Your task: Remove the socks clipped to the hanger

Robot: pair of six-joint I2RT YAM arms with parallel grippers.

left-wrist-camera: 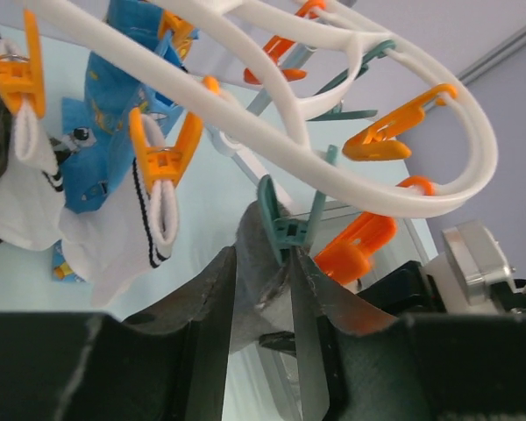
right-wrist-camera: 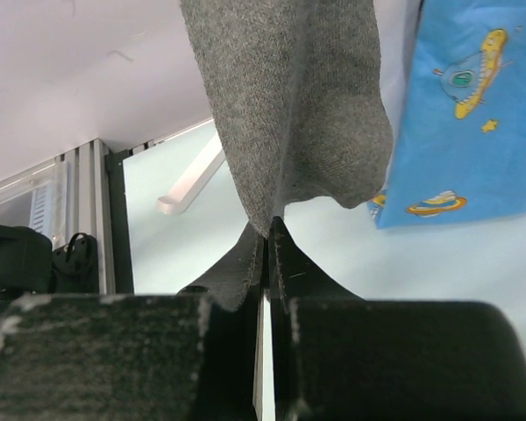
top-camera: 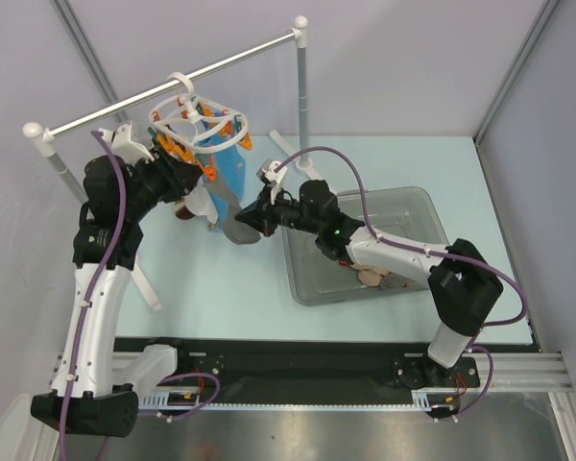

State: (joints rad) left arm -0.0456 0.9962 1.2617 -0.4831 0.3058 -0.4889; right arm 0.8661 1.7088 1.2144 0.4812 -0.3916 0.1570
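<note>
While the right jaws pinch the lower tip of the grey sock (right-wrist-camera: pixel 289 105), it hangs from a green clip (left-wrist-camera: pixel 280 232) on the hanger (left-wrist-camera: pixel 394 203). The left jaws straddle that clip; squeezing or not, can't tell.

Hanger (top-camera: pixel 170 113): white plastic oval ring with spokes, hooked up at upper left of the top view, orange and green clips dangling below it. Grey sock (right-wrist-camera: pixel 289 105) hung from a green clip (left-wrist-camera: pixel 285 232), lower centre of the left wrist view. Two white socks (left-wrist-camera: pixel 149 219) with black stripes hung in orange clips at left.
</note>
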